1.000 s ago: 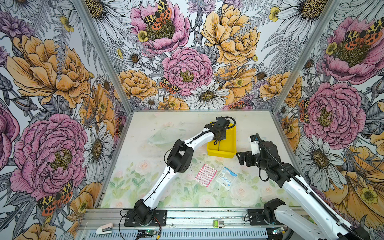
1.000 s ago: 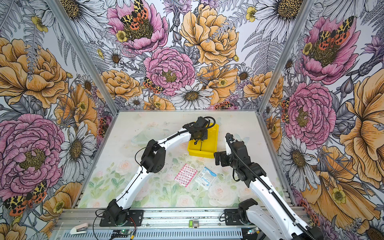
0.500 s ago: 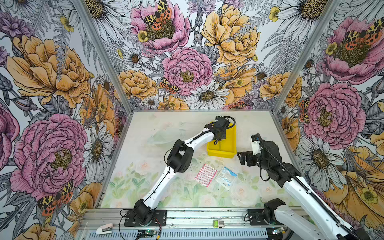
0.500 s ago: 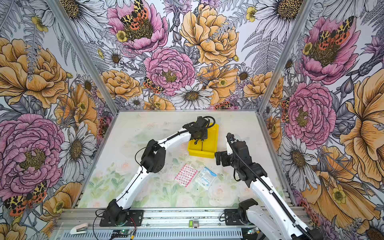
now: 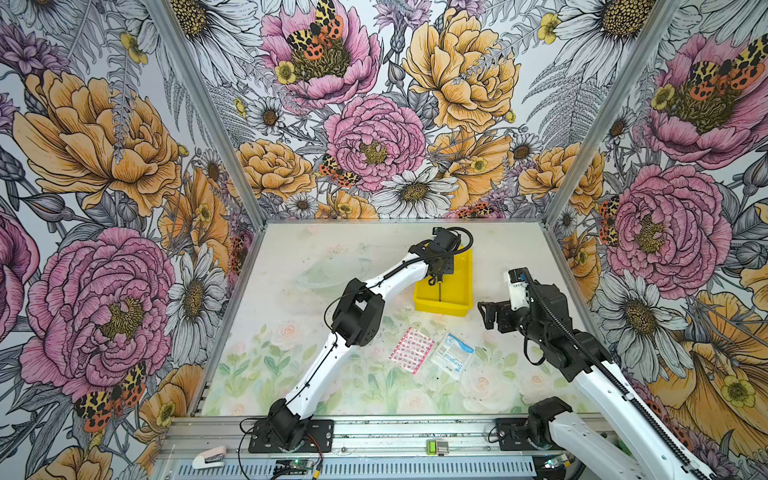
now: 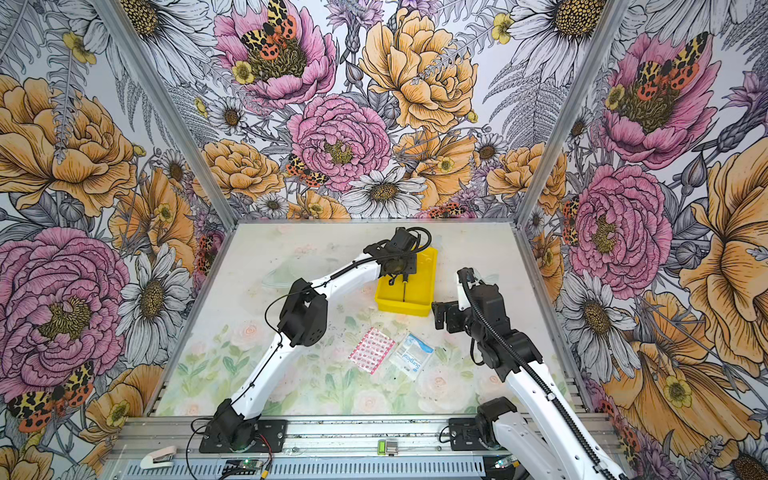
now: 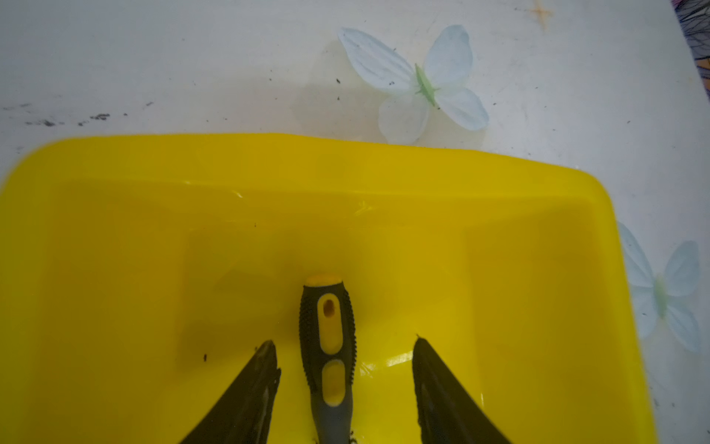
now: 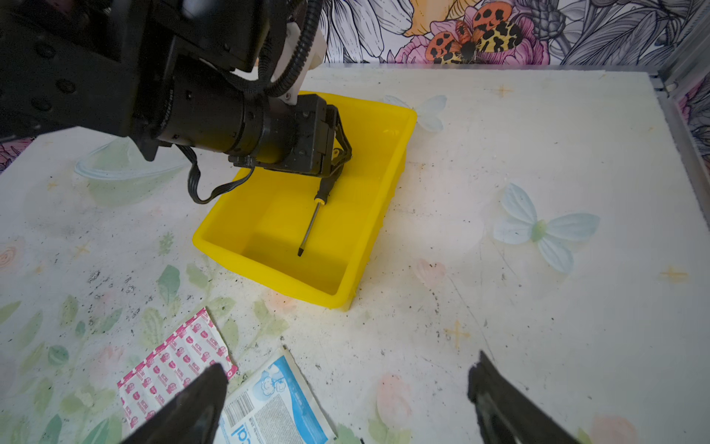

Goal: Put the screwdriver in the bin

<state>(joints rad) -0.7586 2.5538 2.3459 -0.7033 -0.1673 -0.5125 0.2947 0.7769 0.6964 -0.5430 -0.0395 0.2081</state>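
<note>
Screwdriver (image 7: 328,346), one, lies in one bin (image 7: 115,215); left gripper (image 7: 342,340) parted around it, untouching; right gripper (image 8: 349,363) open, empty; two packets (image 8: 176,365) (image 8: 276,407).

Robot lab: floral-papered test booth (image 5: 374,124)

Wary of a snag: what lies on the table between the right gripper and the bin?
Only bare table between the right gripper and the bin, as the right wrist view shows; the pink packet and blue packet lie aside.

Yellow bin (image 8: 276,278), blk/yel screwdriver (image 7: 328,346) handle
</note>
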